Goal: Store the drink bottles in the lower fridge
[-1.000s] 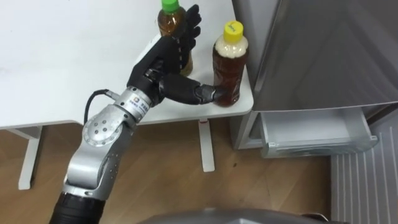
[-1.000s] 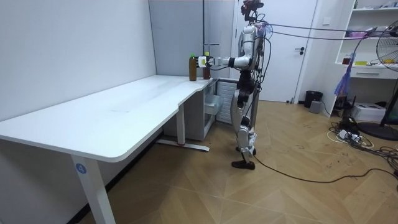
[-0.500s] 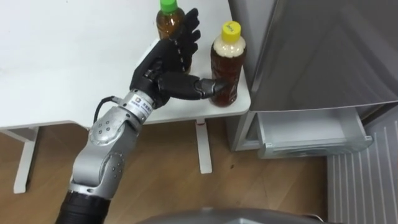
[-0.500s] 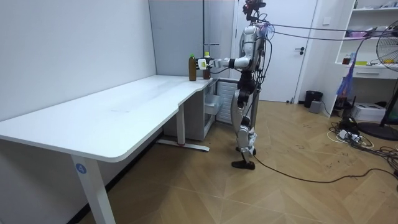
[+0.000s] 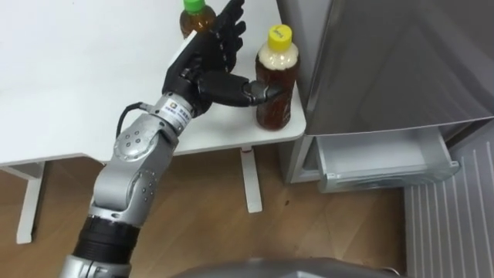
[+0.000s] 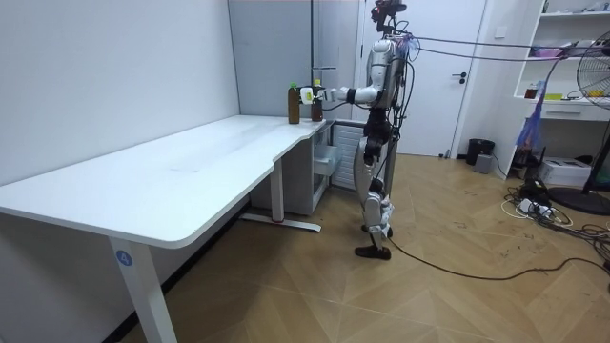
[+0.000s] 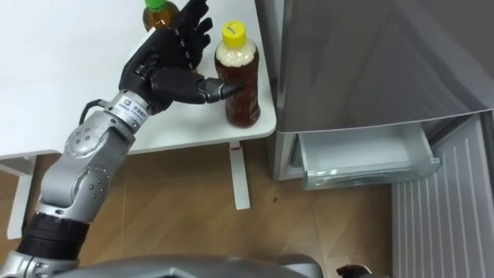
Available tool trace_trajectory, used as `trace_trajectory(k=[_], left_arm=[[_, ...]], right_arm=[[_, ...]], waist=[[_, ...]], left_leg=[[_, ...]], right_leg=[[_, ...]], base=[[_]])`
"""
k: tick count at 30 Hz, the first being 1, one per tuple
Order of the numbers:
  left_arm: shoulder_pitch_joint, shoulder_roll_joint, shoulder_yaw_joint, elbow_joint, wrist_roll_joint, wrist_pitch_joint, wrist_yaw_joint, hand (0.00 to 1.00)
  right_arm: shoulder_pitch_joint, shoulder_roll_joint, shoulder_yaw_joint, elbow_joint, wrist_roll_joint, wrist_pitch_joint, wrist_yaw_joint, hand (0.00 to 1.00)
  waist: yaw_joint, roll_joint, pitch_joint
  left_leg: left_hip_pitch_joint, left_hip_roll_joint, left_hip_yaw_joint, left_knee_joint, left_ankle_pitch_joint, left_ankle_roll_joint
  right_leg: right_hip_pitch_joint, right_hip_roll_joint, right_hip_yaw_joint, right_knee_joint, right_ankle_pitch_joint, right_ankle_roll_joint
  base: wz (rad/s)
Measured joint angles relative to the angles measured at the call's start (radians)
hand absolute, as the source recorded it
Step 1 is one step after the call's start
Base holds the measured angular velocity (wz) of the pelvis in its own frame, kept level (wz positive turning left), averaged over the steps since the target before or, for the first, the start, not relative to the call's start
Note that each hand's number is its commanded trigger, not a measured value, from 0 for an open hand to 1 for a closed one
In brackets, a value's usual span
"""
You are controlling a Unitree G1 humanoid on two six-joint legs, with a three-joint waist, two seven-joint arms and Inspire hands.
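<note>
1. The yellow-capped bottle [image 5: 275, 81] stands upright on the table's [image 5: 77, 93] corner, beside the fridge [image 5: 386, 62].
2. My left hand [image 5: 202, 69] is at its 9 o'clock: thumb [image 5: 239, 90] touching its side, fingers [image 5: 224, 35] straight and spread, gripping nothing.
3. A green-capped bottle [image 5: 196, 15] stands at 10 o'clock, behind my fingers.
4. An open drawer [image 5: 382, 158] lies at 4 o'clock.

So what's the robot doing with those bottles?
The robot stands at the corner of the white table, next to the fridge. Its left hand is open, held out to the bottle with the yellow cap: the thumb touches the bottle's side, the fingers are straight, nothing is gripped yet. A second bottle with a green cap stands behind the hand. The fridge's bottom drawer is pulled out, and both drinks are on the table, not in it.
</note>
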Motion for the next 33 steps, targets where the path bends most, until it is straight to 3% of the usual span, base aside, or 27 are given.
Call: trace_trajectory(k=[9,33], left_arm=[[0.000,0.000,-0.001,0.000,-0.001,0.000,0.000,0.00],[0.000,0.002,-0.008,0.001,0.008,0.044,-0.025,0.01]], right_arm=[[-0.006,0.000,-0.001,0.023,-0.004,0.002,-0.004,0.00],[-0.007,0.000,-0.001,0.020,-0.013,0.018,-0.009,0.00]], waist=[[-0.027,0.001,-0.0009],[-0.030,-0.001,-0.0011]], left_leg=[[0.003,0.001,0.002,-0.008,0.000,0.000],[0.003,0.001,-0.002,-0.008,0.000,0.000]], right_leg=[[-0.001,0.001,0.000,0.001,0.001,-0.001],[-0.007,0.003,0.022,0.003,0.001,-0.002]], base=[[0.00],[-0.03]])
